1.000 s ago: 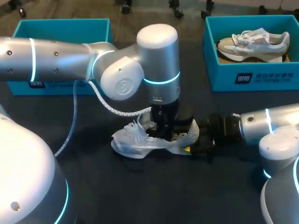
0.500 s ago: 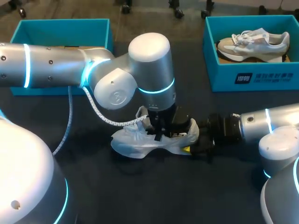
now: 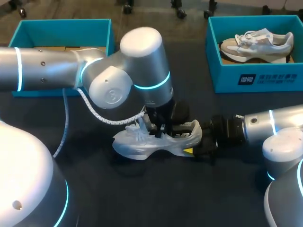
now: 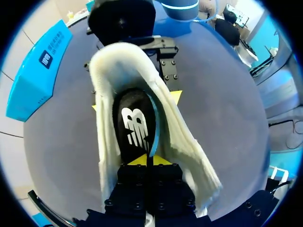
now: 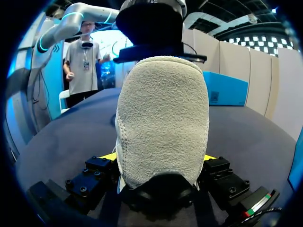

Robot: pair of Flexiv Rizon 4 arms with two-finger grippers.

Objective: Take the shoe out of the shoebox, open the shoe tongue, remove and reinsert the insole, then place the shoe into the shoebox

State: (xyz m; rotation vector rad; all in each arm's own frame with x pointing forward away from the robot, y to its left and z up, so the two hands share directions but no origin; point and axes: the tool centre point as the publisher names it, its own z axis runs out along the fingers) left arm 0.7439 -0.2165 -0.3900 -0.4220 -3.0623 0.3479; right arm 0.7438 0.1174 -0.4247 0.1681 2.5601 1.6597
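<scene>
Shoe (image 3: 142, 144) sits sole-down on the table (image 3: 142, 189), with one claw at each end of its opening.

Right claw (image 5: 160, 158): you've got the heel clamped, one yellow tip on each side of the heel cup and the fingers spread wide. The heel facing it is rounded, nubby grey-beige suede.

Left claw (image 4: 148, 160) comes down from above into the shoe mouth. Its tips are nearly together, pinched on the near edge of the insole (image 4: 135, 125). The insole is black with a white mark on top and a teal rim, and it runs ahead of that claw toward the heel.

The upper is a pale, soft knit with collar walls flaring either side of the left claw. White laces bunch up just beside the claw, on the toe side.

The long axis runs straight out from the right claw: heel in its grip, toe pointing away, toward your left arm's side.

A teal cardboard shoebox (image 3: 255, 78) holding a second shoe (image 3: 258, 45) stands well beyond the right claw. Another teal box (image 3: 61, 28) sits behind the left arm.
</scene>
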